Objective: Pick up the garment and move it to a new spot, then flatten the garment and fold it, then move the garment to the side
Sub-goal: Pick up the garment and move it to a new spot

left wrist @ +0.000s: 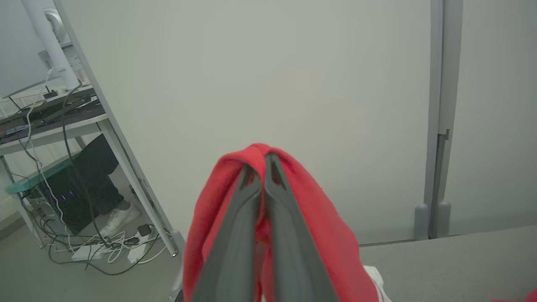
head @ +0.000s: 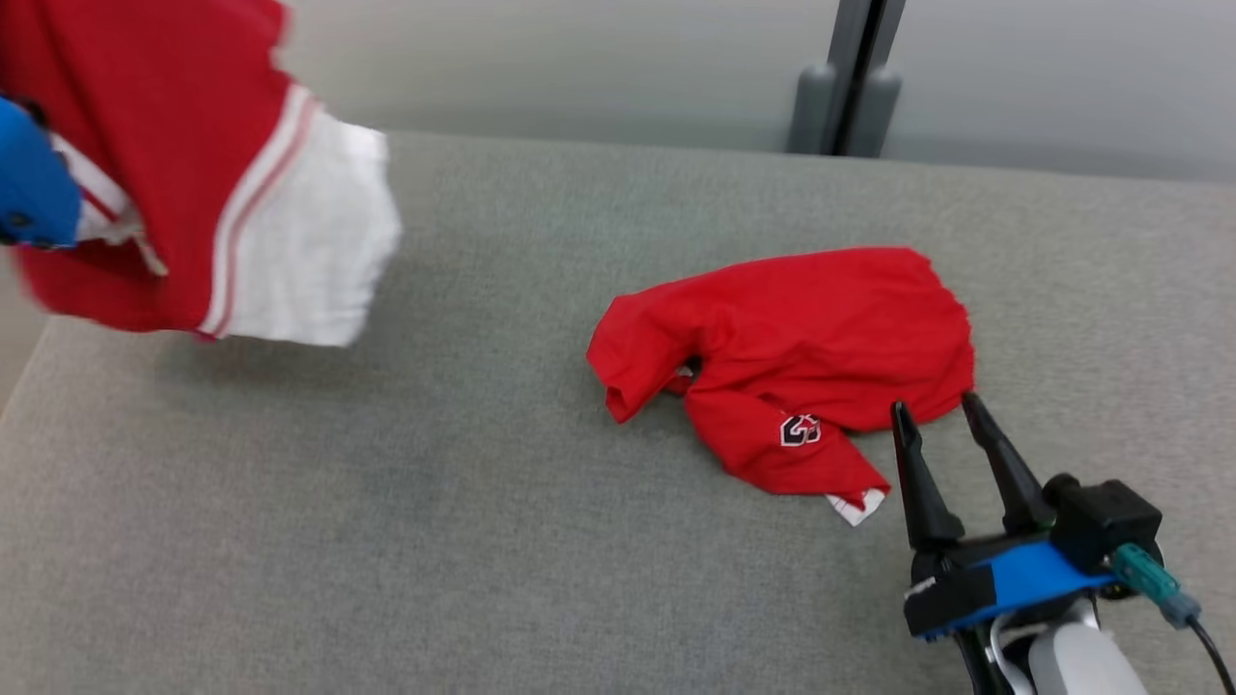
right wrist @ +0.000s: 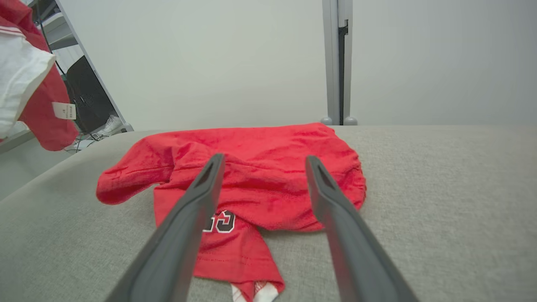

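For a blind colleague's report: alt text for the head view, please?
A crumpled red shirt lies on a grey table, the open right gripper at its near edge. A red-and-white garment hangs lifted at upper left.

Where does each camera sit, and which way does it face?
Head view: on the head, looking down at the grey surface; right gripper lower right.
Left wrist view: left wrist, facing a wall; left gripper shut on the lifted garment.
Right wrist view: right wrist, looking along open fingers at the crumpled garment.
Shared: head and right wrist views show both garments.
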{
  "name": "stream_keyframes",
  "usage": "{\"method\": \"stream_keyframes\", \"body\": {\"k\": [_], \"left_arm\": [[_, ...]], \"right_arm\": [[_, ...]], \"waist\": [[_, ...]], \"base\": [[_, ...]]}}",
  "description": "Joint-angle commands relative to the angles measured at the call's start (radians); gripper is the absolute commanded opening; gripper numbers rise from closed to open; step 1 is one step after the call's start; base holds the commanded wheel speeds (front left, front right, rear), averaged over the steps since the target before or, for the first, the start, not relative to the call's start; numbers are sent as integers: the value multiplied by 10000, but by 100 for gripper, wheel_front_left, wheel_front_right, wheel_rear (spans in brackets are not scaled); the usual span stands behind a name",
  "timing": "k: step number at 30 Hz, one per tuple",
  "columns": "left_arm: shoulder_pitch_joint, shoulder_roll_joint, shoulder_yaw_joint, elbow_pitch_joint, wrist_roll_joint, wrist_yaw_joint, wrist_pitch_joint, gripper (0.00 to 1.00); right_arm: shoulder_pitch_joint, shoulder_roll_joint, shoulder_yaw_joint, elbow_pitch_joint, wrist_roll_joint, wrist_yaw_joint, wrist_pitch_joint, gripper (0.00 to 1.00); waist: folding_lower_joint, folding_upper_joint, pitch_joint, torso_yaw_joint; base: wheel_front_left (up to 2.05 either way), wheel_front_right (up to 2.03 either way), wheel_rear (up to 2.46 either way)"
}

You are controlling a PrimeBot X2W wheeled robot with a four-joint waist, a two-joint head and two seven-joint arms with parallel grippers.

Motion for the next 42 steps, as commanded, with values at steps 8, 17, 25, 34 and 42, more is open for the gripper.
{"method": "stream_keyframes", "body": {"k": [8,17,25,34,42], "left_arm": [[484,312,899,2142,243,544,-1497,0],[1352,-314,1344,4650,-452,911,-1975,0],[1255,-547,1229,5395,-667,763,-2035,100],[1379,-814,1018,3935,-763,561,-2462,100],[2914,-1812,1044,1786,-1061,845,-3672,100]], "right_arm": [[-974,-44,222,-854,-621,5,455,100],[-1255,-43,129,-1392,-843,5,717,100],[-928,-40,-145,-1158,-701,5,576,100],[-284,-43,-257,-642,-261,5,318,100],[446,-43,-599,-525,-208,5,363,100]], "waist": [[1,0,1922,494],[1,0,2695,-123],[1,0,2004,-382],[1,0,111,-522],[1,0,-800,-1059]], "base": [[0,0,0],[0,0,0],[0,0,0],[0,0,0],[0,0,0]]}}
